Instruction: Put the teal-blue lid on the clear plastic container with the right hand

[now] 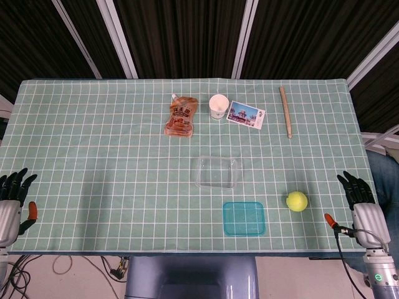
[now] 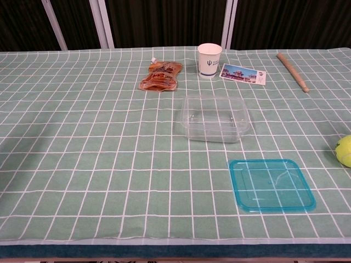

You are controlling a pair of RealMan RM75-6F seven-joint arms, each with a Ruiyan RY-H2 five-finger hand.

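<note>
A green cloth with a white grid (image 1: 93,156) covers the tabletop (image 2: 82,249) (its dark front edge shows below). Behind it hang dark panels, perhaps curtains (image 1: 181,34), split by pale slanted bars (image 1: 118,37). Cables (image 1: 62,266) lie on the floor.

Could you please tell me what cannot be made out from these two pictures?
- Both hands: outside the chest view entirely.
- Left hand: head view, cut off by the left edge.
- Tennis ball: chest view, cut by the right edge.
- Print on the orange pouch and picture card: too small to read in either view.
</note>
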